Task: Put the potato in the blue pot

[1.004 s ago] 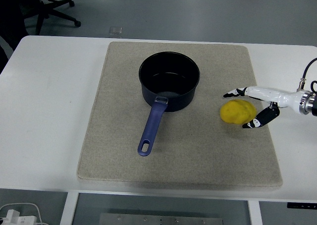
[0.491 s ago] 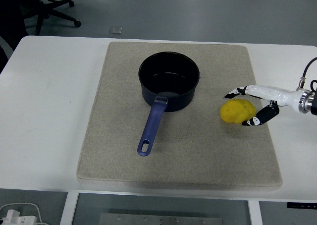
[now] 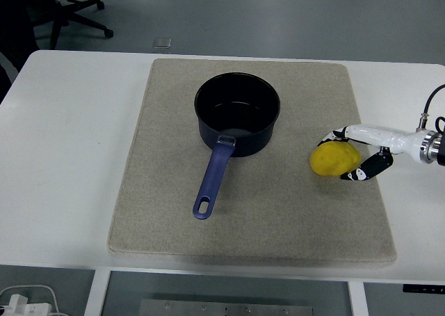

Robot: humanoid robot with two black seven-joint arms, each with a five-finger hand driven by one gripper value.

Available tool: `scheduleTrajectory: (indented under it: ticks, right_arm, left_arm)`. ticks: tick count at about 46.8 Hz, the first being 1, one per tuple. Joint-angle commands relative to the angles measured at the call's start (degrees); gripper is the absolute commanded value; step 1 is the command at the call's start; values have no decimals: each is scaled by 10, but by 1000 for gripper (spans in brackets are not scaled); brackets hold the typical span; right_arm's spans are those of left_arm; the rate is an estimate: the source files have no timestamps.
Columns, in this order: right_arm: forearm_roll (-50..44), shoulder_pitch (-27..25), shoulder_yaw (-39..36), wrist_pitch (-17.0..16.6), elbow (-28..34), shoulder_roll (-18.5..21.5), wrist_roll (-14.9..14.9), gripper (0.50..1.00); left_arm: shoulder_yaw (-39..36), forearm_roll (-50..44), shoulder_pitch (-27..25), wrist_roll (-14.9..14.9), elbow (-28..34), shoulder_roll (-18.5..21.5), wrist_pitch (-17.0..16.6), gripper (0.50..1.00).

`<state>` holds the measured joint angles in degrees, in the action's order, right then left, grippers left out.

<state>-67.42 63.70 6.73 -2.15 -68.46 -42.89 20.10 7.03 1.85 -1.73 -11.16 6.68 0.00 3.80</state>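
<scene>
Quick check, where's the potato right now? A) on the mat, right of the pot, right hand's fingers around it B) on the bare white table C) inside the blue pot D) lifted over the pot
A: the potato lies on the mat right of the blue pot, with the right hand curled around it.

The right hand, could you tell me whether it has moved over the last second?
Yes. The right hand has closed in around the potato; its upper fingers dropped toward the near mat edge, while the potato has stayed put.

Yellow potato [image 3: 334, 159] on mat, right of blue pot [image 3: 238, 113]; pot upright, handle pointing toward near edge.
</scene>
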Motion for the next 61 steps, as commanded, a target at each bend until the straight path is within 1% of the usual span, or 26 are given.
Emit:
scheduleTrajectory:
  ticks: [1, 11, 31, 38, 43, 52, 61]
  right_arm:
    - [0, 0, 0, 3, 4, 0, 1, 500]
    - [1, 10, -1, 4, 4, -1, 9, 500]
    - [11, 25, -7, 0, 4, -8, 9, 500]
    - [14, 52, -7, -4, 4, -13, 11, 500]
    - [14, 82, -6, -6, 6, -18, 12, 500]
    - [17, 137, -8, -30, 10, -33, 12, 500]
    - [81, 206, 0, -51, 14, -33, 11, 500]
  left_arm:
    - [0, 0, 0, 0, 0, 0, 0, 994]
    - [0, 0, 0, 0, 0, 0, 1, 994]
    - [0, 0, 0, -1, 0, 0, 1, 994]
    - [0, 0, 0, -1, 0, 0, 0, 994]
    - [0, 0, 1, 0, 0, 0, 1, 994]
    - [0, 0, 1, -1, 0, 0, 0, 994]
    - [0, 0, 0, 0, 0, 0, 1, 994]
